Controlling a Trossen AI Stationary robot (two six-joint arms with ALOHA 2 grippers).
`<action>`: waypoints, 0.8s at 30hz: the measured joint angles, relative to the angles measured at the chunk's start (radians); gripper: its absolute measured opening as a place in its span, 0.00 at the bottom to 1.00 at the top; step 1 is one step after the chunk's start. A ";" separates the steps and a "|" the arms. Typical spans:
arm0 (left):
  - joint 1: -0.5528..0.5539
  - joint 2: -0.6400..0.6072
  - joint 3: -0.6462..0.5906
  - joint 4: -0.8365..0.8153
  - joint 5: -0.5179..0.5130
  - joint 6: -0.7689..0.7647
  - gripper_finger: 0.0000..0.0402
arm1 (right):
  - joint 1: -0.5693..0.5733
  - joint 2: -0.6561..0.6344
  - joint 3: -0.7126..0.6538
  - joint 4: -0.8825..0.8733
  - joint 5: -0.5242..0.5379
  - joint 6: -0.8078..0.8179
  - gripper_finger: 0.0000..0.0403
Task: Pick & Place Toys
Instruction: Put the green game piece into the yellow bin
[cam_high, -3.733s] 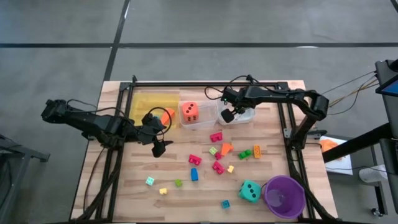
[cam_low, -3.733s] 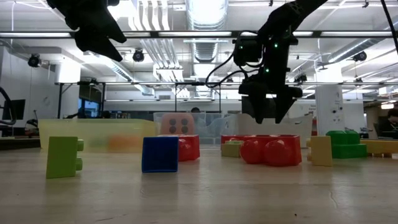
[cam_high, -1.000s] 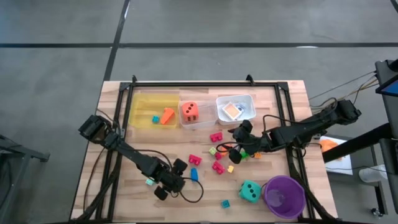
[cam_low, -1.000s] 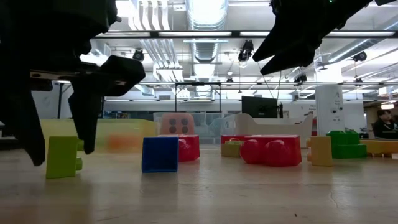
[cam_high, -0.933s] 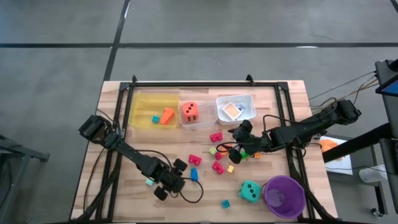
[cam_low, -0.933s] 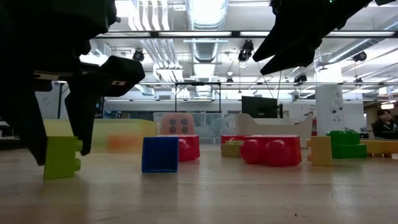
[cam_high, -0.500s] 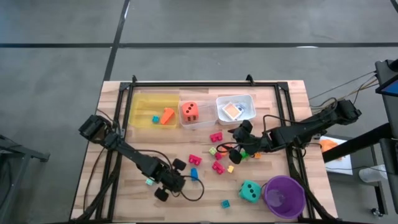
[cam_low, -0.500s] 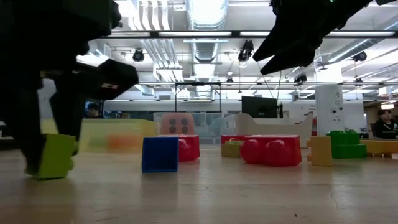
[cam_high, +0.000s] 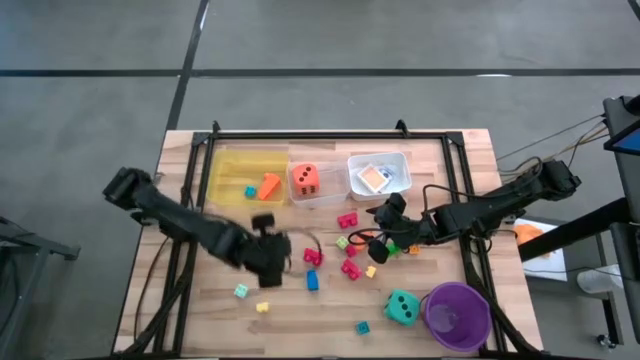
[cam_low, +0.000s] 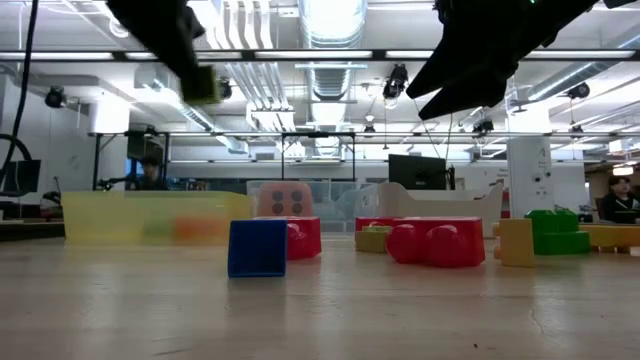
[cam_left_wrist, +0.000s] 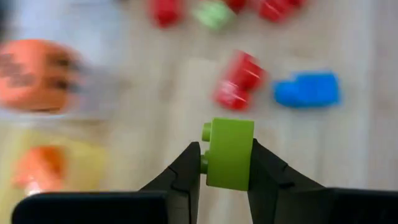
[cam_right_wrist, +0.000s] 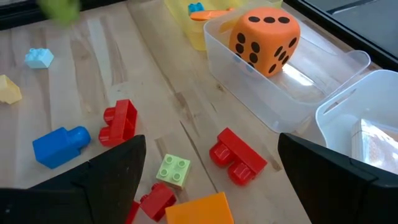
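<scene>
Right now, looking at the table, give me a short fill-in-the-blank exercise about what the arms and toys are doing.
1. The left gripper has its fingers shut on a small plastic block whose colour is ____.
2. The large orange dotted die sits inside the ____ rectangular tray.
3. The teal dotted die rests on the wooden table beside the round ____ cup.
4. The right gripper hovers over loose blocks, holding ____.

Missing words: green; clear; purple; nothing
</scene>
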 joint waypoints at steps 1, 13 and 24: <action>0.035 -0.031 0.005 -0.021 -0.008 -0.013 0.20 | 0.000 0.000 0.000 0.000 0.000 0.000 0.90; 0.743 -0.219 -0.066 -0.086 0.222 -0.039 0.20 | 0.000 0.000 0.000 0.004 0.000 0.000 0.90; 0.987 -0.138 -0.226 -0.119 0.237 -0.040 0.20 | 0.000 0.000 0.000 0.004 0.000 0.000 0.90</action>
